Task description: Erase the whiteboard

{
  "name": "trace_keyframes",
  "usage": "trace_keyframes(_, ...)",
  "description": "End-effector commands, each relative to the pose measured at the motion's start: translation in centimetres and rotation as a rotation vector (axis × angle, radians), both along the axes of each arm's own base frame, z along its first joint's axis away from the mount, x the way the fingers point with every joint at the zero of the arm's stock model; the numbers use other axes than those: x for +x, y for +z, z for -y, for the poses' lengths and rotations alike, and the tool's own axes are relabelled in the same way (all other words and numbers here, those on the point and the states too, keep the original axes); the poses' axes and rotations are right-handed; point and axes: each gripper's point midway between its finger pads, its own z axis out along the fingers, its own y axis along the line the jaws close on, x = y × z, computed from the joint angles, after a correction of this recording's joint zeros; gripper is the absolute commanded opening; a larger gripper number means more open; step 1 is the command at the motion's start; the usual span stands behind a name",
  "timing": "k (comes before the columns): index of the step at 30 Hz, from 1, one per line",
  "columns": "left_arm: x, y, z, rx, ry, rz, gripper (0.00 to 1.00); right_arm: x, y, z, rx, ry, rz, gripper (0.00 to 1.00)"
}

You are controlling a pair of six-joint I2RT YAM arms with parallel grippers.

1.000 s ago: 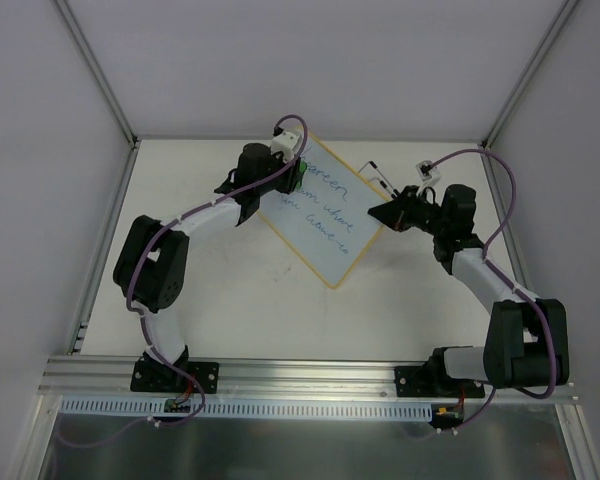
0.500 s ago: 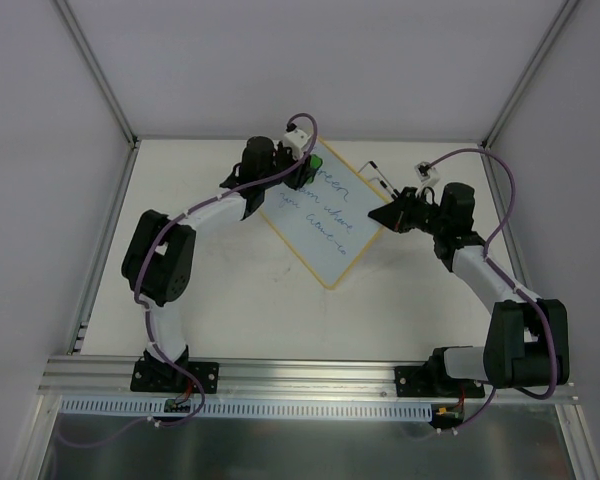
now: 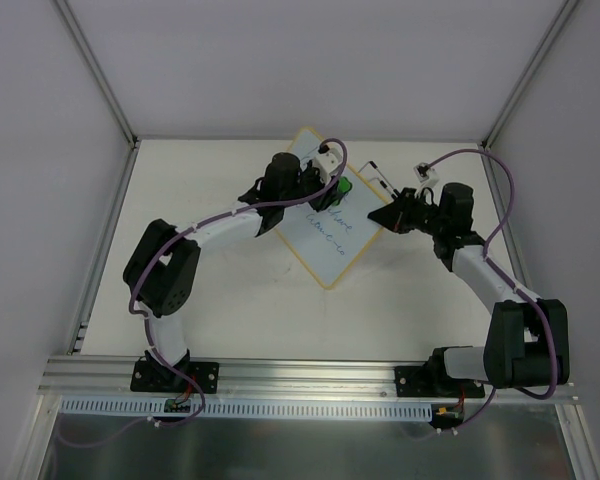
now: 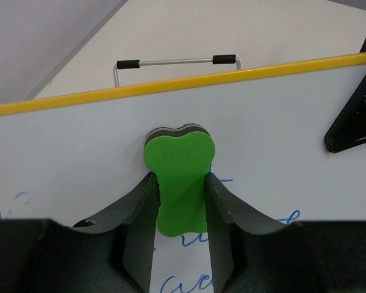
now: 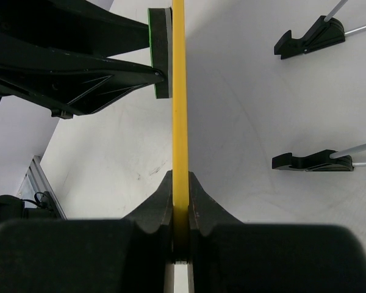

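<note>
The whiteboard (image 3: 325,245), white with a yellow frame and blue handwriting, stands tilted at the table's middle back. My left gripper (image 3: 338,190) is shut on a green bone-shaped eraser (image 3: 344,186) and presses it flat on the board's upper right part. In the left wrist view the eraser (image 4: 178,177) sits between my fingers on the board (image 4: 79,152), with blue writing below it. My right gripper (image 3: 378,215) is shut on the board's right edge. In the right wrist view the yellow frame (image 5: 179,91) runs edge-on between my closed fingers.
The board's wire stand with two black feet (image 3: 378,177) lies behind the board; its feet (image 5: 311,35) show in the right wrist view. White walls and metal rails enclose the table (image 3: 230,300) at the back and sides.
My left gripper has swept the eraser rightward along the board's top edge. The top line of writing has partly gone. The right arm has not moved.
</note>
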Motion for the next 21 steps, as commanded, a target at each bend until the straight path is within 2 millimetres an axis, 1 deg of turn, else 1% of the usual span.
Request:
trace_keyframes(1, 1.6, 0.8, -0.7, -0.005, 0.044, 0.016, 0.0, -1.2, 1.6, -2.4, -0.068, 0.158, 0.166, 0.0)
trace_keyframes(2, 2.4, 1.2, -1.1, -0.014, 0.057, 0.018, 0.0, -1.3, 1.8, -2.4, -0.068, 0.158, 0.17, 0.0)
trace_keyframes(3, 3.3, 2.0, -1.6, -0.033, 0.073, 0.021, 0.0, -1.3, 1.8, -2.4, -0.067, 0.159, 0.169, 0.0)
trace_keyframes(4, 4.8, 1.8, -3.0, -0.032, 0.109, 0.021, 0.0, -1.3, 1.8, -2.4, -0.067, 0.161, 0.17, 0.0)
trace_keyframes(6, 6.6, 2.1, -4.2, -0.028, 0.142, 0.036, 0.0, -1.5, 2.1, -2.4, -0.071, 0.164, 0.174, 0.0)
trace_keyframes(7, 7.7, 2.2, -5.4, -0.025, 0.171, 0.039, 0.0, -1.6, 2.0, -2.5, -0.076, 0.168, 0.178, 0.0)
trace_keyframes(8, 8.3, 1.9, -6.0, -0.016, 0.183, 0.025, 0.0, -1.6, 2.1, -2.4, -0.078, 0.169, 0.182, 0.0)
trace_keyframes(9, 9.1, 2.6, -6.4, -0.027, 0.195, 0.03, 0.0, -1.8, 2.2, -2.5, -0.079, 0.171, 0.182, 0.0)
trace_keyframes(10, 9.7, 1.8, -6.8, -0.022, 0.202, 0.015, 0.0, -1.9, 2.2, -2.5, -0.08, 0.173, 0.183, 0.0)
trace_keyframes(11, 10.6, 1.7, -7.8, -0.022, 0.223, 0.011, 0.0, -1.9, 2.3, -2.5, -0.08, 0.175, 0.184, 0.0)
trace_keyframes(12, 11.2, 1.1, -8.0, -0.016, 0.231, -0.004, 0.0, -2.0, 2.3, -2.5, -0.081, 0.175, 0.182, 0.0)
trace_keyframes(15, 12.1, 0.1, -8.9, -0.008, 0.253, -0.031, 0.0, -2.1, 2.2, -2.5, -0.084, 0.175, 0.177, 0.0)
trace_keyframes(16, 12.3, -0.8, -9.1, -0.003, 0.261, -0.05, 0.0, -2.2, 2.3, -2.5, -0.082, 0.176, 0.181, 0.0)
trace_keyframes(19, 12.6, -2.6, -10.3, -0.009, 0.292, -0.107, 0.0, -2.2, 2.4, -2.4, -0.083, 0.173, 0.181, 0.0)
trace_keyframes(21, 12.6, -3.3, -11.1, -0.016, 0.309, -0.136, 0.0, -2.2, 2.4, -2.4, -0.084, 0.173, 0.18, 0.0)
